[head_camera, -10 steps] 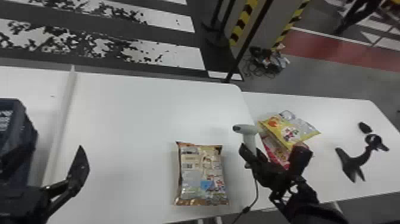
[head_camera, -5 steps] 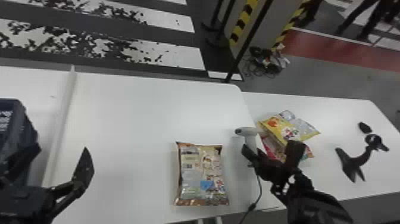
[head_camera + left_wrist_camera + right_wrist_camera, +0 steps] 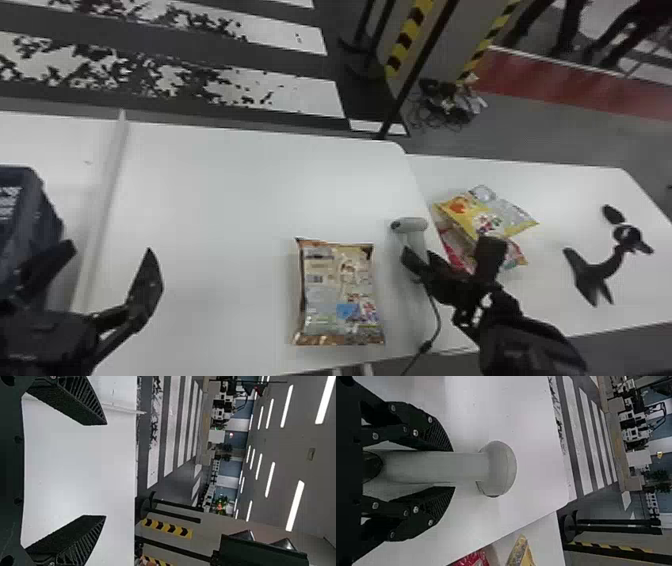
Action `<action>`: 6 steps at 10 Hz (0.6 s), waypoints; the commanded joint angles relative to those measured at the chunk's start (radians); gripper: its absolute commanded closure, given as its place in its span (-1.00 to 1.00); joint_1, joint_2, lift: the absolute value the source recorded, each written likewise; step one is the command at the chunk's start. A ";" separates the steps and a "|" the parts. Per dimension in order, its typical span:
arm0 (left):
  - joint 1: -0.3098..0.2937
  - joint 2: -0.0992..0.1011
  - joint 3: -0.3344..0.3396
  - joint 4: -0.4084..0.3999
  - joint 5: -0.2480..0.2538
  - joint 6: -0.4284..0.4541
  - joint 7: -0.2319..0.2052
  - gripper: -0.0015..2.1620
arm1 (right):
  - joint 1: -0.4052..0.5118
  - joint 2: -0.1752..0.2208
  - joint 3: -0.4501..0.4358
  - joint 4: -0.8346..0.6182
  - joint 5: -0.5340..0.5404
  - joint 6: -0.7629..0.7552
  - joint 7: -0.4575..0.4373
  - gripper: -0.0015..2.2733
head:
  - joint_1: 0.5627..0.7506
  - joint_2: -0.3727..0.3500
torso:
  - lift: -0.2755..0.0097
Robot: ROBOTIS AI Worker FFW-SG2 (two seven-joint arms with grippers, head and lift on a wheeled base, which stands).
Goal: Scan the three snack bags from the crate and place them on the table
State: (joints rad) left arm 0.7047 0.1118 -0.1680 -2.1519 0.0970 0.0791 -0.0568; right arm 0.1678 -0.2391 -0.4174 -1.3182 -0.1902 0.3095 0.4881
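We are opening our right gripper's (image 3: 419,257) fingers around the smooth, pale grey plastic scanner's upright handle, its rounded head pointing left. Our left gripper's (image 3: 111,250) ridged black fingers are spread. The glossy, crinkled brown-and-beige rectangular snack bag (image 3: 340,292) lies flat on the white tabletop (image 3: 240,200), long axis running away from us.

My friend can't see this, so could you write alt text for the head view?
One snack bag lies on a white table, left of a scanner between the fingers of the opening right claw. Two more bags lie overlapping farther right; the open left claw hangs near a crate at the left edge.
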 commanded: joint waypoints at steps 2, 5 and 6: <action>-0.007 0.005 -0.011 0.000 -0.003 0.009 0.000 -0.98 | 0.079 0.015 -0.017 -0.113 -0.055 -0.040 -0.005 -0.95 | 0.41 -0.94 | 0.50; -0.014 0.005 -0.018 0.006 -0.003 0.025 0.000 -0.98 | 0.197 0.023 -0.049 -0.340 -0.244 0.171 0.061 -0.93 | 0.41 -0.94 | 0.50; -0.016 0.005 -0.021 0.009 -0.005 0.025 0.000 -0.98 | 0.200 0.023 -0.086 -0.377 -0.336 0.368 0.109 -0.92 | 0.41 -0.94 | 0.50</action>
State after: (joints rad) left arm 0.6895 0.1166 -0.1872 -2.1451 0.0925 0.1040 -0.0567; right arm 0.3636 -0.2159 -0.4814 -1.6680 -0.4682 0.5598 0.5916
